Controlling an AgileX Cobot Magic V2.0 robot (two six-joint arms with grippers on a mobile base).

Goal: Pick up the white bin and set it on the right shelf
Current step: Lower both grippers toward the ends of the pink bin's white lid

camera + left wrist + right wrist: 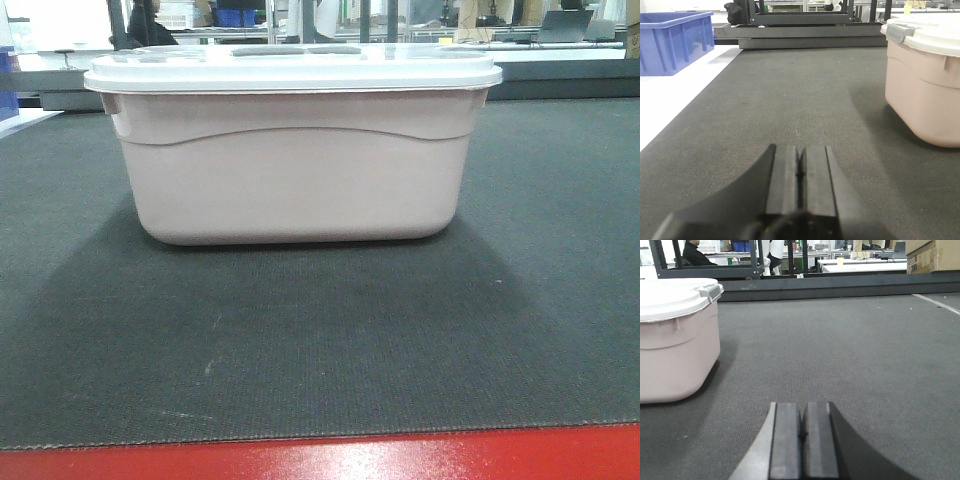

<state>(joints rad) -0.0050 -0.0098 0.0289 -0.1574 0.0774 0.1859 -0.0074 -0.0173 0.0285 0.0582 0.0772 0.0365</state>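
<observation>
On the dark mat [300, 340] the white bin [290, 170] sits between the left gripper [800, 172] and right gripper [801, 435], both clenched empty and clear of it, so uneven squeezing on its smooth sides could let it slip or tilt.

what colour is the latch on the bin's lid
Grey, on the white bin's lid corner latch; clearest in the left wrist view.
</observation>
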